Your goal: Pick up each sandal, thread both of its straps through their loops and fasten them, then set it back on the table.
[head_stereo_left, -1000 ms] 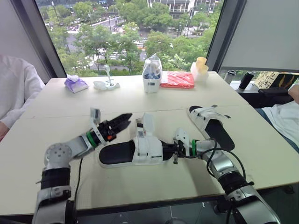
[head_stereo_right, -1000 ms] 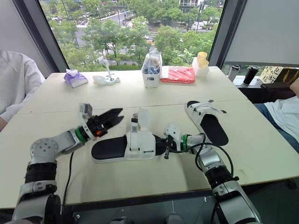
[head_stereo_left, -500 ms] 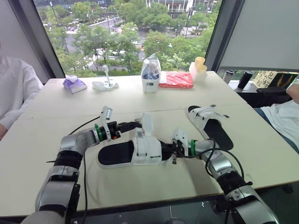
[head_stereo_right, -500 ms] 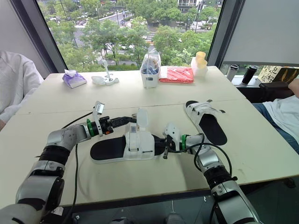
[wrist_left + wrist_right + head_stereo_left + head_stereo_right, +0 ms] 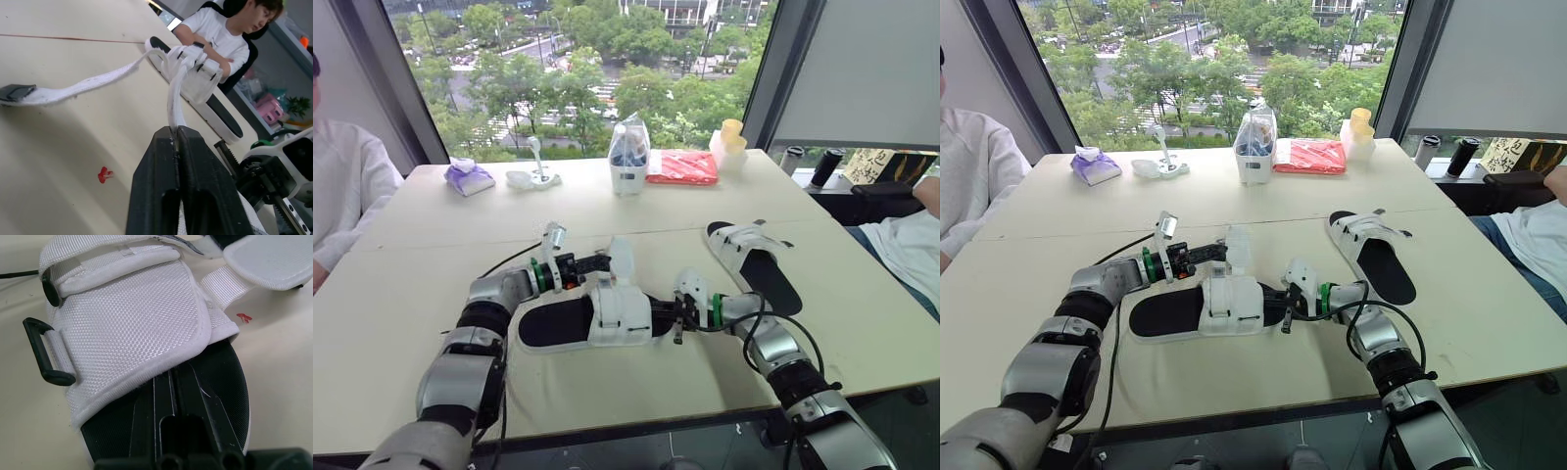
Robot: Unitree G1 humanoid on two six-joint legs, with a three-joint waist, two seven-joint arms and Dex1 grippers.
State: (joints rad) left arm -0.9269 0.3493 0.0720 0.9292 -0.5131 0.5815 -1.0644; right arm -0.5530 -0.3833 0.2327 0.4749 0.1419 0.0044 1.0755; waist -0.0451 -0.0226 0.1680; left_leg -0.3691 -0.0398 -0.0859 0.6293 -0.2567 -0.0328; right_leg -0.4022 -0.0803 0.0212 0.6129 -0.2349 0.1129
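Observation:
The near sandal (image 5: 592, 318), white upper on a black sole, lies on the table (image 5: 431, 294) in front of me. My left gripper (image 5: 597, 262) reaches in from the left and is shut on one of its white straps (image 5: 172, 100), pinched between the black fingertips (image 5: 164, 142). Another loose strap (image 5: 73, 90) with a black end trails over the table. My right gripper (image 5: 677, 318) is shut, its tips lying on the black footbed (image 5: 225, 382) just under the white upper (image 5: 132, 328). The second sandal (image 5: 754, 257) lies further back to the right.
Along the far edge stand a purple tissue packet (image 5: 470, 177), a white container (image 5: 630, 157), a red packet (image 5: 684, 166) and yellow cups (image 5: 733, 137). A person in white sits at the left (image 5: 342, 191); another sits at the right (image 5: 906, 245).
My left gripper has moved right, from beside the sandal's heel up to its raised strap, and has shut on it. The right gripper has stayed at the sandal's front.

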